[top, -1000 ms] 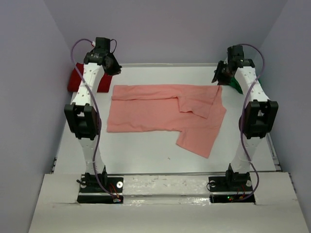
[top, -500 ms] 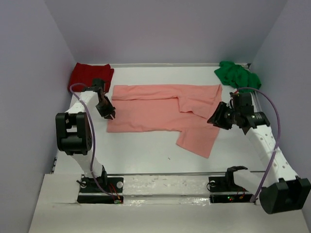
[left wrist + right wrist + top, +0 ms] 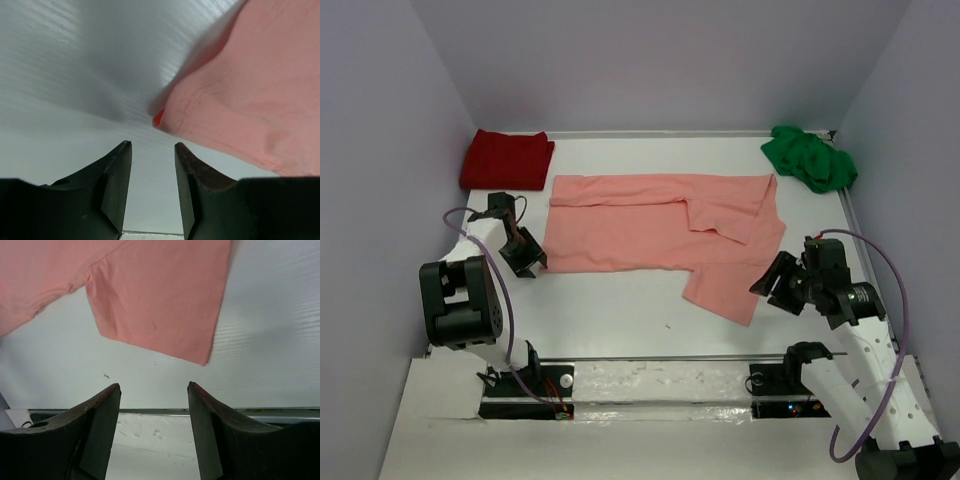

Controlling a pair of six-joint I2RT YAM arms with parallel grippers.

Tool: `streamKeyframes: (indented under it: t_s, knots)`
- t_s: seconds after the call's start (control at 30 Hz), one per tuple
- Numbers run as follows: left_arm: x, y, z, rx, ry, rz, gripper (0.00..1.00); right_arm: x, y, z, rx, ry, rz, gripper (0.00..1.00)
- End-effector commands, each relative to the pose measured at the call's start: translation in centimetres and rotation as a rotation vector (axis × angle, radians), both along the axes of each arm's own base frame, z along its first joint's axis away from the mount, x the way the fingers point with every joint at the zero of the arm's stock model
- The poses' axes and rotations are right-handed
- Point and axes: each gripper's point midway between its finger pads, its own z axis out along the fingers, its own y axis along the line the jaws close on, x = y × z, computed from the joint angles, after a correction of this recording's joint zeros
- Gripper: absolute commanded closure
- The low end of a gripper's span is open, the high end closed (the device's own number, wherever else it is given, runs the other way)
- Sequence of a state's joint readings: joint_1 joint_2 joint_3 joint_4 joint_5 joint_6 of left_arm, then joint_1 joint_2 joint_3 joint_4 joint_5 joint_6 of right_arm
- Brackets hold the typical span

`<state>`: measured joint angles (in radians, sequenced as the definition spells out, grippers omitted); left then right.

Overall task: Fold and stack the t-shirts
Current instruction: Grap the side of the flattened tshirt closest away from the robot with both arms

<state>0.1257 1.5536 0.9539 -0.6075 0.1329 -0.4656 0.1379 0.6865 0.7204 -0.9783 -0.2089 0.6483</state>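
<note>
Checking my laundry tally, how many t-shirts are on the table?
3. A salmon-pink shirt spread out in the middle, a dark red shirt at the far left corner, a green shirt bunched at the far right corner. None seems hidden.

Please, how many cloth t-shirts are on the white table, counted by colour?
Salmon-pink soft cloth t-shirt, spread out: 1
Dark red cloth t-shirt, folded: 1
Bright green cloth t-shirt, crumpled: 1
Total: 3

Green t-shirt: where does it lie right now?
In the top view, the green t-shirt lies bunched in the far right corner of the table, just beyond the right end of the salmon-pink t-shirt.
</note>
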Motion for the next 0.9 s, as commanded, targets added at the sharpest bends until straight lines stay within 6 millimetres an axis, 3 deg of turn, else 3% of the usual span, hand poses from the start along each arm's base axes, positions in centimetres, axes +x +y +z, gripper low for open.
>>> streamKeyframes:
  t_s: [0.0, 0.17, 0.5, 0.73, 0.87]
  knots:
    - [0.0, -0.6, 0.6, -0.032, -0.049, 0.006, 0.51, -0.4, -0.3, -0.8, -0.002, 0.026, -0.055, 0.38]
    - [0.2, -0.7, -0.2, -0.041, -0.035, 0.005, 0.51, -0.5, -0.5, -2.2, -0.003, 0.048, -0.079, 0.42]
    - [1.9, -0.9, -0.9, -0.067, -0.046, 0.011, 0.52, -0.3, -0.8, -2.5, -0.017, 0.065, -0.105, 0.42]
    - [2.2, -1.5, -2.1, -0.102, -0.022, 0.013, 0.84, -0.1, -1.0, -3.6, -0.029, 0.114, -0.132, 0.42]
    - [2.2, -1.5, -2.4, -0.108, -0.018, 0.009, 0.95, 0.1, -1.0, -5.1, -0.049, 0.179, -0.151, 0.42]
